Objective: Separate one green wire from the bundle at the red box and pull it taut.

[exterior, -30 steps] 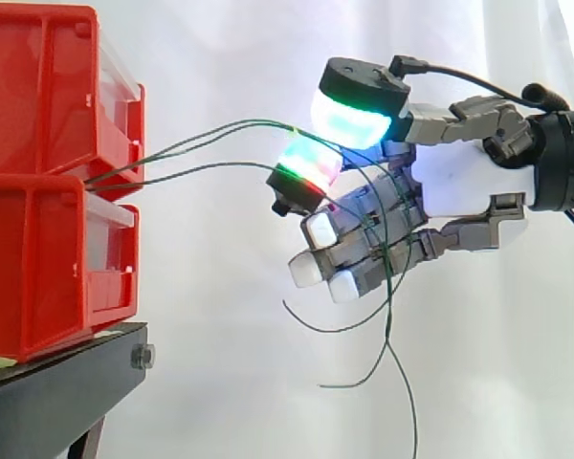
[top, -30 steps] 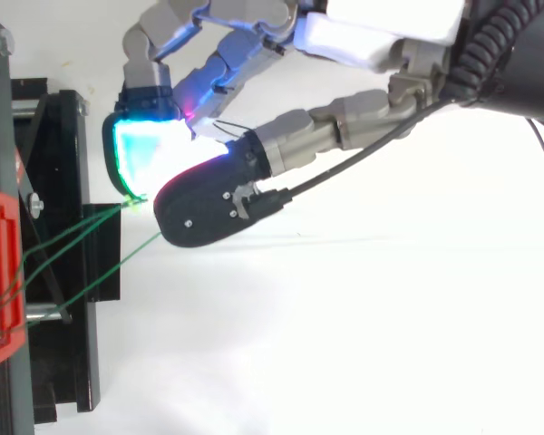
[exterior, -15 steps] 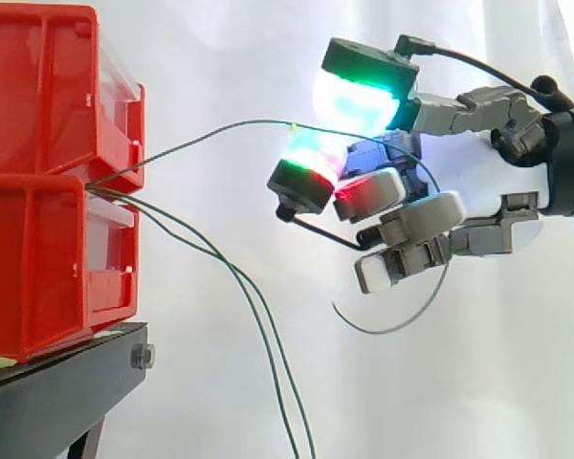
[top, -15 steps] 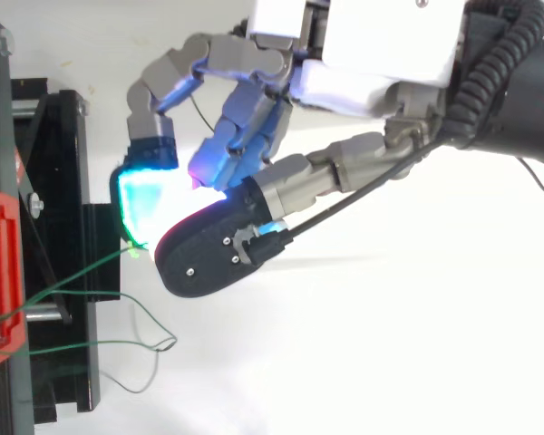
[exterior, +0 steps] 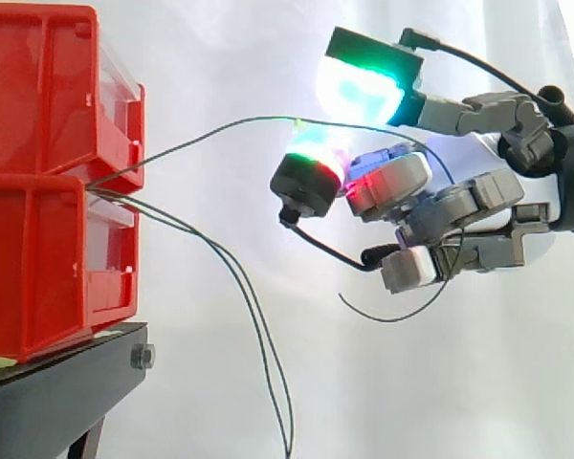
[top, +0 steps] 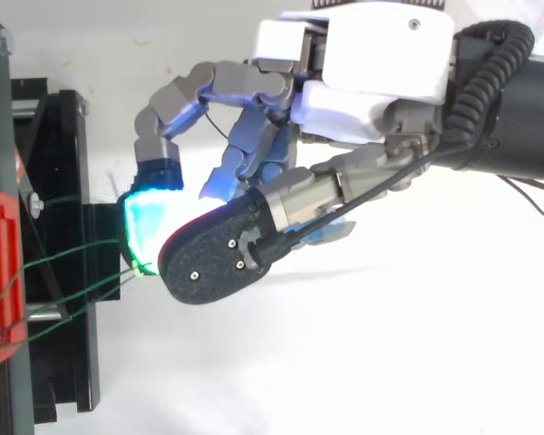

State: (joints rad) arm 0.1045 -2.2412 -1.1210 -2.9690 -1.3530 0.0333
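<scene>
Your hand (exterior: 459, 206) pinches one green wire (exterior: 201, 134) between two glowing fingertips (exterior: 359, 91); the wire runs in a shallow arc from the gap between the stacked red bins (exterior: 38, 258) up to the pinch, while two other wires (exterior: 253, 316) hang loose below. The wire looks thin, light, springy and likely slippery, so I judge you should grip it firmly at this spot and pull away from the bins gently.

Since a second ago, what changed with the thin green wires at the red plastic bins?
Two thin green wires slid off the hand's lower fingers and now hang slack from the red plastic bins. Those fingers curled in. The third green wire stayed pinched between the glowing pads.
</scene>
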